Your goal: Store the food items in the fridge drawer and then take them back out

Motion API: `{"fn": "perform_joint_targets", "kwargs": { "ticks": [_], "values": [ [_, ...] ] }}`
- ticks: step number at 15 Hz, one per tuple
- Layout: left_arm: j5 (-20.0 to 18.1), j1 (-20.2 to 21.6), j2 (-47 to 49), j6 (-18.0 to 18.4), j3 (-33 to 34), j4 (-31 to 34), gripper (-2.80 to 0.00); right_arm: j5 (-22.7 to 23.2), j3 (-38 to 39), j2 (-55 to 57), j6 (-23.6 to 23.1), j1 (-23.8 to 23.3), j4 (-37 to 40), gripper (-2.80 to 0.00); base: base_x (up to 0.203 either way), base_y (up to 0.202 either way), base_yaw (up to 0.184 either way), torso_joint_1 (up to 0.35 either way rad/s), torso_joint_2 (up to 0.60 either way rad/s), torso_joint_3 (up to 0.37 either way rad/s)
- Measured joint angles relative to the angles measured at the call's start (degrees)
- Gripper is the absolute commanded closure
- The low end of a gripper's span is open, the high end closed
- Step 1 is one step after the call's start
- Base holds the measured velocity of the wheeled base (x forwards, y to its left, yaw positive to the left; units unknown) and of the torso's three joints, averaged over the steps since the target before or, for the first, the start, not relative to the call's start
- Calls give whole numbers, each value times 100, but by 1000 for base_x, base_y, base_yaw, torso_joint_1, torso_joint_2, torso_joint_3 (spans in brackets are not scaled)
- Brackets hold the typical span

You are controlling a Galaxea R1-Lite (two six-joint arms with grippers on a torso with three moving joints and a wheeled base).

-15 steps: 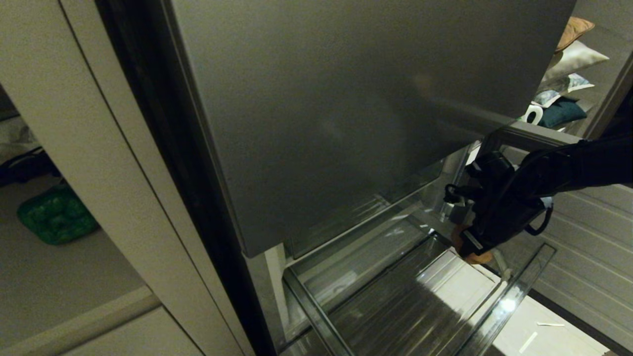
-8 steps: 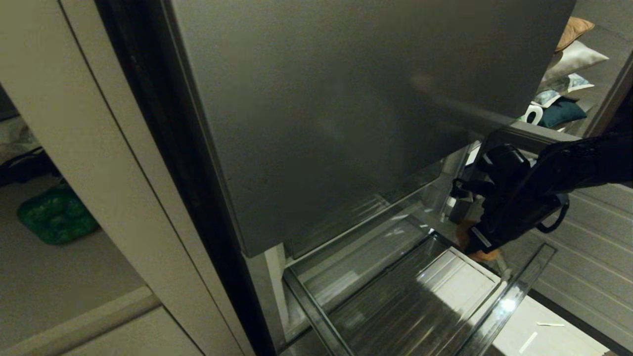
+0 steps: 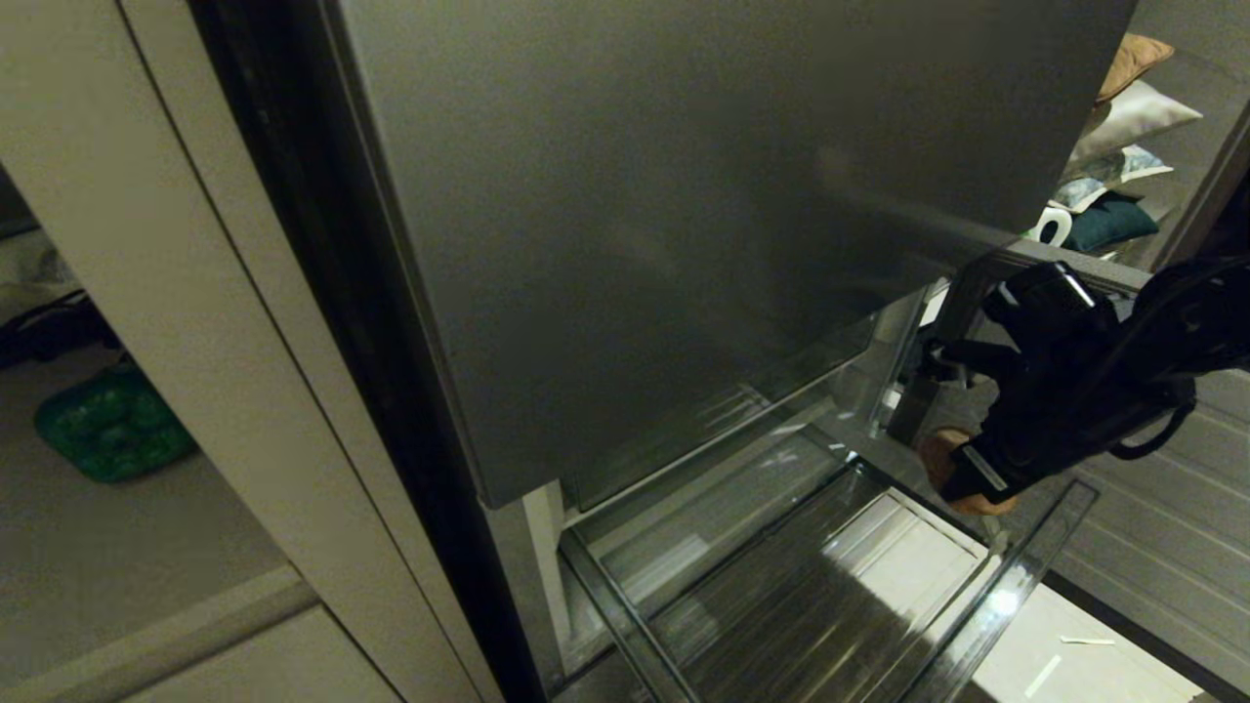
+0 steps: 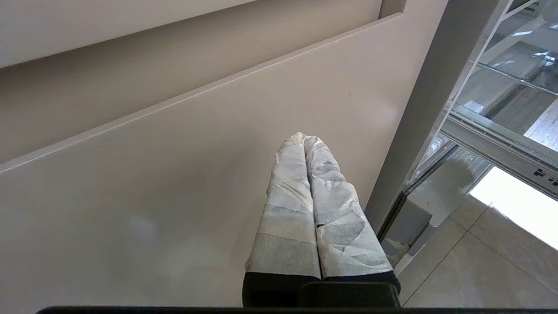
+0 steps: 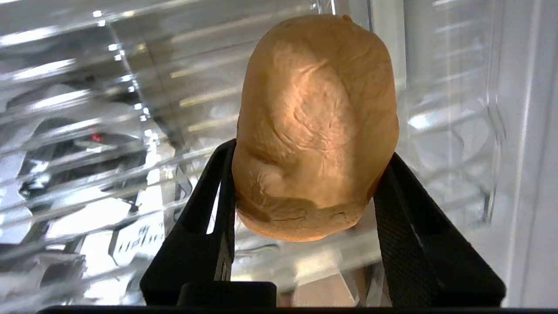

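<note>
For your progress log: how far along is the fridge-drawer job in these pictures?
Done: the drawer stands pulled out. In hand: the right claw grips a potato above the drawer's right side. The left claw is shut beside a cabinet panel. Whether the potato is going in or out cannot be told.

a: what colour is the lump in the right gripper?

b: tan-brown, paler orange where light hits it, with fine creases in dull skin. the fingers beside it are plain black.

a: and the drawer?

b: clear plastic, its ribbed floor striped with grey and white glints. the door panel above is flat dull grey.

a: the left gripper?

b: its fingers are wrapped in pale grey-white, crinkled covering over a black base, against a beige cabinet panel.

a: anything colourful?

b: a green bumpy mat at the left, and cushions in tan, cream and dark teal at the upper right.
</note>
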Motion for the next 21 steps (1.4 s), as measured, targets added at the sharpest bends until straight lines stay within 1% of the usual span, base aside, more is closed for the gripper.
{"fn": "perform_joint_targets", "kwargs": {
  "ticks": [8,14,16,19,21],
  "values": [
    [0,0,0,-2,0,1,0,-8,708,-1144,11,48,-7,0,0,0,0,0,0,0],
    [0,0,0,0,0,0,0,9,1422,-1981,37,60,-17,0,0,0,0,0,0,0],
    [0,0,0,0,0,0,0,14,1738,-2254,61,62,-271,0,0,0,0,0,0,0],
    [0,0,0,0,0,0,0,0,2378,-2674,59,92,-973,0,0,0,0,0,0,0],
    [0,0,0,0,0,0,0,6,2652,-2950,76,171,-1056,0,0,0,0,0,0,0]
  ]
}}
